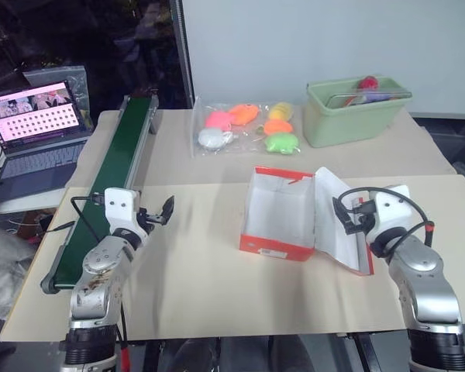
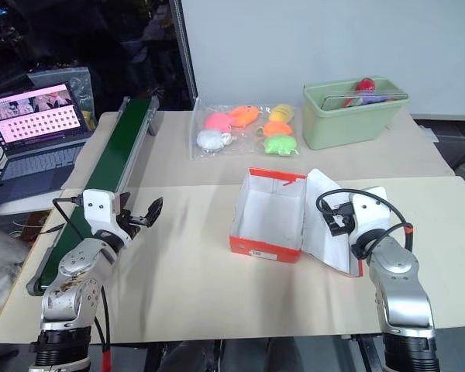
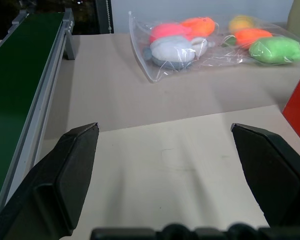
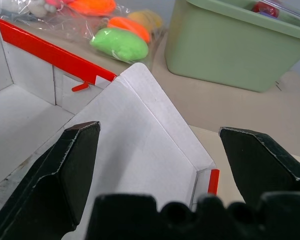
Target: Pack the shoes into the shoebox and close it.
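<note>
The shoebox stands open and empty at the table's middle right, red-orange outside and white inside. Its hinged lid leans out toward the right, white inner face up. My right gripper hovers open just over that lid; in the right wrist view its wide-apart fingers frame the lid's corner. Over bare tabletop at the left, beside the conveyor, is my left gripper, open with nothing between its fingers. The shoes are out of view.
A green conveyor belt runs along the table's left side, with a laptop on a side table beyond it. A clear bag of bright plush toys and a pale green bin sit at the back.
</note>
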Motion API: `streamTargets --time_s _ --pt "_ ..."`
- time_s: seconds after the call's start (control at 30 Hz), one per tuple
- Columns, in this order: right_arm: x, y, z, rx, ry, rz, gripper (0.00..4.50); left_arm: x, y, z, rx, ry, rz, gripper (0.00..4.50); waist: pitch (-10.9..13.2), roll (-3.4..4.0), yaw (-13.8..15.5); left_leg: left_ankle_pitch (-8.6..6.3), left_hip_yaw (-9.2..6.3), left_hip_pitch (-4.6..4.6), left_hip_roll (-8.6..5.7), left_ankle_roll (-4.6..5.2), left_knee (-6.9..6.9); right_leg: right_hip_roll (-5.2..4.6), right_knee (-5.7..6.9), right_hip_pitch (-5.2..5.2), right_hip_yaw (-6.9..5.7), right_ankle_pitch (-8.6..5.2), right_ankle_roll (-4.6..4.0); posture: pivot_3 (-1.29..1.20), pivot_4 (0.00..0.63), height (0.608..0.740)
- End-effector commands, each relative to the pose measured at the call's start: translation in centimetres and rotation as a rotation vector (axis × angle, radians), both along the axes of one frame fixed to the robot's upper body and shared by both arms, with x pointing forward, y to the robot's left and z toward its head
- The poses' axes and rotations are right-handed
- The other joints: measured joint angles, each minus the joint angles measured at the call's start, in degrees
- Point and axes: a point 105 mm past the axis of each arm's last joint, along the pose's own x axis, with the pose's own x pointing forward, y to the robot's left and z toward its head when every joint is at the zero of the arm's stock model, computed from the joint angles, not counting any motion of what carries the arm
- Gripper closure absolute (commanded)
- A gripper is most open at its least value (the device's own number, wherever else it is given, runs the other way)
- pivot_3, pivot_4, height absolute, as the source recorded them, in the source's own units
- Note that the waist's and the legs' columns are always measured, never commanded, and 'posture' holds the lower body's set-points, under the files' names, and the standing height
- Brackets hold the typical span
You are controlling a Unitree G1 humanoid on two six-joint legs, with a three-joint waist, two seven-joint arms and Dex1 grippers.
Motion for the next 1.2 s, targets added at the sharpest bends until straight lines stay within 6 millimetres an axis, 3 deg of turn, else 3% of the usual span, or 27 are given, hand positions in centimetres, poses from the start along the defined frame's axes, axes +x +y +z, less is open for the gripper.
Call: streamTargets --time_s 0.03,0.17,0.2,0.27,0.33,0.4,0.53,0.67,0.8,0.87,0.93,1.03,1.2 --pt "0.3 1.9 1.7 0.036 -0.064 0.038 0.03 0.2 0.7 1.4 0.019 -0.040 0.017 0.00 0.00 0.00 0.01 0.00 0.00 0.00 0.00 0.00 0.00 0.00 0.00 0.00 0.00 0.00 0.00 0.00 0.150 0.740" --pt "0.0 9.1 3.5 0.118 -0.031 0.397 0.03 0.3 1.0 1.7 0.037 -0.052 0.046 0.00 0.03 -0.02 -0.71 -0.02 0.11 0.09 0.15 -0.04 -0.01 0.08 0.00 -0.01 0.07 0.05 -0.07 0.00 0.150 0.740" --pt "-0.3 10.1 3.9 0.126 -0.023 0.463 0.03 0.2 1.0 1.8 0.038 -0.053 0.047 0.00 0.03 -0.01 -0.75 -0.03 0.13 0.09 0.17 -0.04 -0.01 0.09 0.00 0.00 0.08 0.05 -0.07 0.00 0.150 0.740" --pt "-1.7 12.8 5.1 0.136 0.001 0.656 0.03 0.1 1.1 1.8 0.039 -0.056 0.052 0.00 0.04 -0.02 -0.48 -0.04 0.12 0.08 0.17 -0.02 -0.02 0.10 -0.03 0.00 0.07 0.04 -0.06 0.00 0.150 0.740" --pt "-4.4 16.5 5.6 0.107 0.081 0.962 0.03 0.0 1.2 1.8 0.036 -0.056 0.064 0.00 0.05 -0.05 -0.34 -0.08 0.11 0.05 0.14 0.03 -0.02 0.10 -0.12 0.00 0.04 0.05 -0.08 0.00 0.150 0.740" --pt "-6.1 18.0 5.5 0.079 0.146 1.130 0.03 0.0 0.9 1.8 0.032 -0.059 0.062 0.00 0.08 -0.11 -0.23 -0.11 0.07 0.03 0.13 0.05 -0.02 0.10 -0.17 0.02 0.00 0.21 -0.35 0.00 0.150 0.740" --pt "-7.0 19.4 4.7 0.051 0.232 1.264 0.03 -0.4 0.8 2.1 0.034 -0.069 0.060 0.00 0.14 -0.22 0.12 -0.13 0.05 0.03 0.18 0.01 -0.02 0.13 -0.18 0.01 -0.08 0.28 -0.45 0.00 0.150 0.740" --pt "-7.0 20.5 4.0 0.028 0.257 1.318 0.03 -1.4 3.3 3.1 0.067 -0.092 0.145 0.00 0.15 -0.23 -0.16 -0.11 0.14 0.05 0.24 -0.02 -0.02 0.15 -0.17 -0.03 -0.04 0.17 -0.25 0.00 0.150 0.740" --pt "-6.7 21.0 3.7 0.028 0.267 1.332 0.03 -4.3 10.9 3.4 0.161 -0.016 0.244 0.00 0.16 -0.27 -0.73 -0.26 0.18 0.08 0.69 -0.30 -0.01 0.65 -0.18 -0.10 0.04 0.18 -0.29 0.00 0.150 0.740" --pt "-6.4 21.1 3.5 0.032 0.269 1.322 0.03 -5.8 13.1 3.0 0.192 0.016 0.294 0.00 0.16 -0.26 -0.96 -0.51 0.18 0.20 0.99 -0.57 -0.01 1.00 -0.11 -0.22 0.04 0.19 -0.45 0.00 0.150 0.740" --pt "-6.2 21.1 3.4 0.035 0.270 1.315 0.03 -6.7 13.9 2.3 0.186 0.049 0.314 0.00 0.17 -0.25 -0.58 -0.60 0.17 0.27 1.06 -0.60 -0.07 1.05 -0.01 -0.26 -0.01 0.27 -1.01 0.00 0.150 0.740" --pt "-5.9 21.1 3.1 0.032 0.273 1.300 0.03 -7.8 14.4 0.9 0.168 0.100 0.335 0.00 0.17 -0.26 0.08 -0.62 0.16 0.23 1.10 -0.64 -0.07 1.06 -0.04 -0.26 -0.07 0.29 -1.07 0.00 0.150 0.740" --pt "-5.5 21.0 3.1 0.045 0.262 1.270 0.03 -8.1 12.9 -0.7 0.102 0.141 0.291 0.00 0.18 -0.30 0.39 -0.61 0.20 0.33 1.09 -0.68 0.00 1.05 -0.10 -0.09 -0.05 0.24 -0.96 0.00 0.150 0.740"
